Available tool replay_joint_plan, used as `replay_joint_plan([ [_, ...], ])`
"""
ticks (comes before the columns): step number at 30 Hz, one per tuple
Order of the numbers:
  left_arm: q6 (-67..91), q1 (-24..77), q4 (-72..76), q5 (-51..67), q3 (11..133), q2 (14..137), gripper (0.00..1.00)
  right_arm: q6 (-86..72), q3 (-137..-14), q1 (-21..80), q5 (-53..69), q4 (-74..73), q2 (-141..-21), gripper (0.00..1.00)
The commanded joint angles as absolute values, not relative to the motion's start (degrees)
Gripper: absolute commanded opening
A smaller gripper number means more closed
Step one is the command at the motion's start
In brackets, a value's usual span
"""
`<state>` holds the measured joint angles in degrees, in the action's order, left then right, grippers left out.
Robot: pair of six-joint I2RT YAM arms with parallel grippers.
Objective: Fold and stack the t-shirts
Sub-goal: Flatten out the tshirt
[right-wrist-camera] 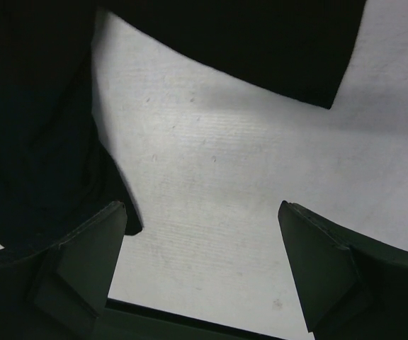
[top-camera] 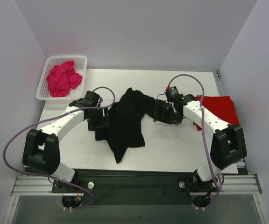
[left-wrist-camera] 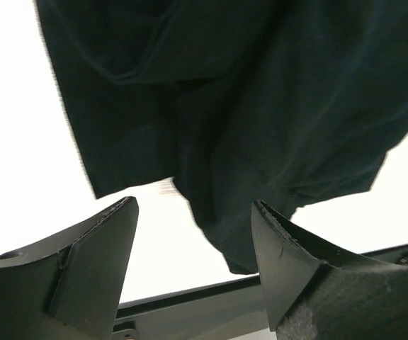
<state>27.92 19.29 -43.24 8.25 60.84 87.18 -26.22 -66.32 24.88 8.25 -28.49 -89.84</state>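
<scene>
A black t-shirt (top-camera: pixel 126 120) lies crumpled in the middle of the table. My left gripper (top-camera: pixel 100 123) is open at its left edge; in the left wrist view the black cloth (left-wrist-camera: pixel 225 106) fills the top and hangs down between the spread fingers of the gripper (left-wrist-camera: pixel 193 202). My right gripper (top-camera: pixel 158 112) is open at the shirt's right edge; in the right wrist view it (right-wrist-camera: pixel 201 205) is over bare table with black cloth (right-wrist-camera: pixel 34 142) by the left finger. A bright red t-shirt (top-camera: pixel 220 108) lies folded at the right. A magenta-pink t-shirt (top-camera: pixel 63 79) is bunched in the basket.
A white mesh basket (top-camera: pixel 81 59) stands at the table's back left corner. Grey walls close in the left, back and right sides. The table's dark front edge (left-wrist-camera: pixel 261 282) shows just below the left fingers.
</scene>
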Motion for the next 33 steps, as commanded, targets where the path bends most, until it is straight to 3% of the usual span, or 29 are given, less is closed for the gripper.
replay_joint_plan([
  [1, 29.44, 19.16, -39.73, 12.56, 60.82, 87.71, 0.76, -28.56, -66.53, 21.72, 9.14, -27.34, -91.14, 0.93],
  [9, 28.04, 19.25, -38.49, 14.86, 61.26, 95.00, 0.75, -27.42, -68.73, 19.51, 6.86, -26.46, -96.24, 0.89],
  [16, 27.25, 19.25, -35.69, 18.01, 62.31, 99.31, 0.65, -26.46, -69.87, 17.76, 4.13, -25.49, -99.58, 0.74],
  [26, 26.11, 18.81, -34.45, 21.53, 64.77, 104.66, 0.59, -24.79, -71.45, 15.91, 4.74, -24.17, -104.93, 0.68],
  [30, 25.84, 18.28, -33.58, 23.81, 65.48, 106.78, 0.46, -24.52, -73.12, 15.82, 5.54, -24.08, -107.40, 0.59],
  [31, 25.93, 18.11, -33.57, 23.99, 65.57, 106.96, 0.36, -24.35, -73.47, 15.73, 5.62, -24.08, -107.75, 0.57],
  [33, 26.01, 17.15, -33.14, 24.17, 65.65, 107.05, 0.26, -23.91, -73.74, 15.47, 6.24, -23.91, -108.63, 0.52],
])
